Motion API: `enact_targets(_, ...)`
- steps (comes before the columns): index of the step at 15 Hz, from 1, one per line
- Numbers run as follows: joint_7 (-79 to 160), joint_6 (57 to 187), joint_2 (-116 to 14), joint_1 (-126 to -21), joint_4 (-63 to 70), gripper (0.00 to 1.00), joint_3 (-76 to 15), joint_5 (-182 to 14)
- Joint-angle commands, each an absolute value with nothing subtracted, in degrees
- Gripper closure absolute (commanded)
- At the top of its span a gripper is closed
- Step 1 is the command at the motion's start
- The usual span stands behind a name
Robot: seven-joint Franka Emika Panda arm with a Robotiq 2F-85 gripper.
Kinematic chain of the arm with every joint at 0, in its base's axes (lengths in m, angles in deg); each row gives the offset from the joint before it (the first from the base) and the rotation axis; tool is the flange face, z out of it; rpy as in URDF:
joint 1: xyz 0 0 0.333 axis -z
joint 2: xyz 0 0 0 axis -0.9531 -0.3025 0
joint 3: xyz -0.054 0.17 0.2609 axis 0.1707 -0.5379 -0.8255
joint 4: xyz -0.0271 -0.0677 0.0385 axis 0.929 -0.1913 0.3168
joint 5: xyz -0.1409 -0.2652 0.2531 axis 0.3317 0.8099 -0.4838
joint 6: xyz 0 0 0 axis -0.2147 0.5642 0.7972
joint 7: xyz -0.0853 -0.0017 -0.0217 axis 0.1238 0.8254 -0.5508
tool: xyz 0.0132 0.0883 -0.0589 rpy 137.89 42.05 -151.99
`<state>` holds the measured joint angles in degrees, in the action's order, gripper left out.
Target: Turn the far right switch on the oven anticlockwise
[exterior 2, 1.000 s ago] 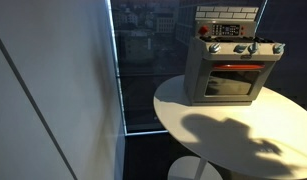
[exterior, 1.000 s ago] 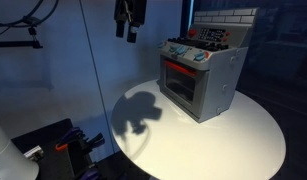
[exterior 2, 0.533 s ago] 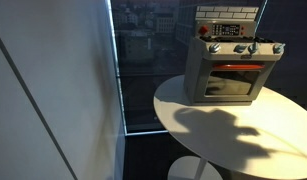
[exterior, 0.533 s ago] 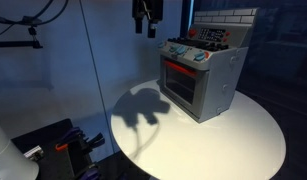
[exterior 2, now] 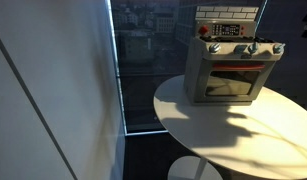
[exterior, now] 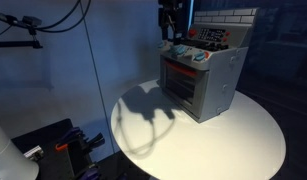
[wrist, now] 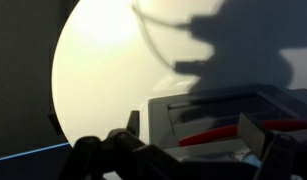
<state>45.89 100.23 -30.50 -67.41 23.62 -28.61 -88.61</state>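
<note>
**A:** Where is the oven placed?

**B:** The oven (exterior: pixel 203 78) is set on a round white table (exterior: pixel 243 140), toward one side of it. It is seen in both exterior views, with a red strip above its dark door window. In the wrist view, part of it (wrist: pixel 228 118) is seen from above, with a red strip showing.

**A:** And where is the far right switch found?

**B:** A row of light-blue knobs is mounted above the door. The far right switch (exterior: pixel 201 57) is the one at the right end of that row, by the oven's near front corner in an exterior view. When the oven is viewed from the front, it (exterior 2: pixel 277 48) is seen at the right edge of the panel.

**A:** Where is the gripper held?

**B:** The gripper (exterior: pixel 171 38) is held beside the oven, pointing downward, by the opposite end of the knob row. It is kept apart from the far right switch. It is only partly caught from the front, where a shadow is cast on the table (exterior 2: pixel 198 118).

**A:** Can its state be told?

**B:** In the wrist view the fingers of the gripper (wrist: pixel 188 160) are seen spread wide, and nothing is held between them.
</note>
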Motion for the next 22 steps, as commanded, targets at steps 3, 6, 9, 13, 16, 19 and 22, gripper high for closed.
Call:
enact_targets(3,51.16,106.79,-35.72,-66.77,19.65,0.00,-28.32,-89.14)
enact_targets(6,52.46,107.45,-36.94,-66.81,18.62,0.00,-28.09,-88.94)
enact_targets(9,51.07,108.00,-36.11,-67.02,20.83,0.00,-28.17,-88.61)
enact_targets(13,51.56,109.22,-35.99,-67.04,21.32,0.00,-28.17,-88.23)
enact_targets(16,52.30,112.41,-35.92,-66.97,22.46,0.00,-28.07,-88.56)
enact_targets(19,52.81,116.06,-35.79,-66.95,23.84,0.00,-28.03,-88.81)
enact_targets(22,53.37,120.72,-35.85,-66.91,25.53,0.00,-27.94,-89.15)
